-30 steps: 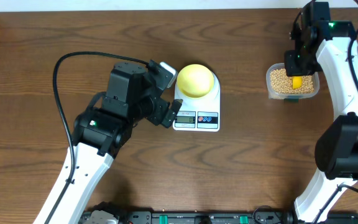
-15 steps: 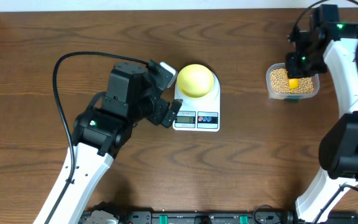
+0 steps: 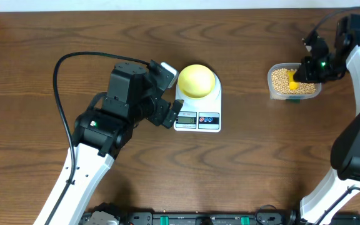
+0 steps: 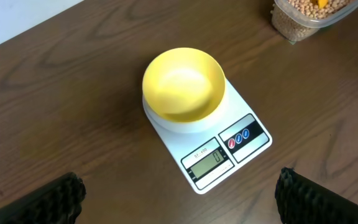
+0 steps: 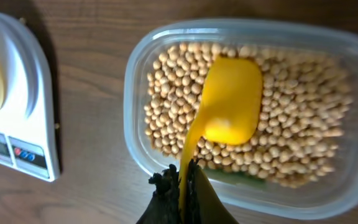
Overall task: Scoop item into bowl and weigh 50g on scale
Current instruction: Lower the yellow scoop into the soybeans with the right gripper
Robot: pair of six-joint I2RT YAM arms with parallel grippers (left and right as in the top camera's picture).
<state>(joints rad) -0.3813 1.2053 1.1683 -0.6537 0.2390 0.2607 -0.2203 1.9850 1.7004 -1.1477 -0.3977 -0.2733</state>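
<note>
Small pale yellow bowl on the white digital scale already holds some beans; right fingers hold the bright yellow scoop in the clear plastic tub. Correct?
No: the left wrist view shows the small pale yellow bowl on the white digital scale empty. The rest stands: right fingers hold the bright yellow scoop in the clear plastic tub.

No legible text; the display [image 4: 211, 159] on the scale [image 4: 182, 138] is blurred.

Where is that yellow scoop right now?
The yellow scoop lies on the soybeans inside the clear tub, on the table's right side, right of the scale. The right tool pinches its handle.
</note>
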